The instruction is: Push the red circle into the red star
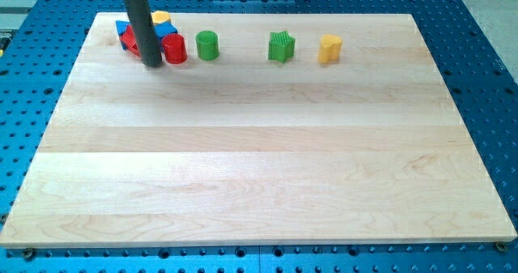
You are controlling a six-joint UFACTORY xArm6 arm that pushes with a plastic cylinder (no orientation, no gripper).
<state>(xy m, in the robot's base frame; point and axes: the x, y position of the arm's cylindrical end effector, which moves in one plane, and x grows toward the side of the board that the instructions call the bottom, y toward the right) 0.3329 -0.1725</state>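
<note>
The red circle (176, 49) stands near the view's top left on the wooden board (259, 159). My tip (152, 62) is just to its left, touching or nearly touching it. The rod hides part of a cluster behind it: the red star (129, 39) shows at the rod's left, with a blue block (122, 27) above it, another blue block (165, 31) at the rod's right and a yellow block (161, 18) at the top. The red circle sits right of the red star, with the rod between them.
A green circle (207, 44) stands just right of the red circle. A green star (281, 46) and a yellow heart-like block (329, 49) stand further right along the top. The board's top edge is close behind the cluster. Blue perforated table surrounds the board.
</note>
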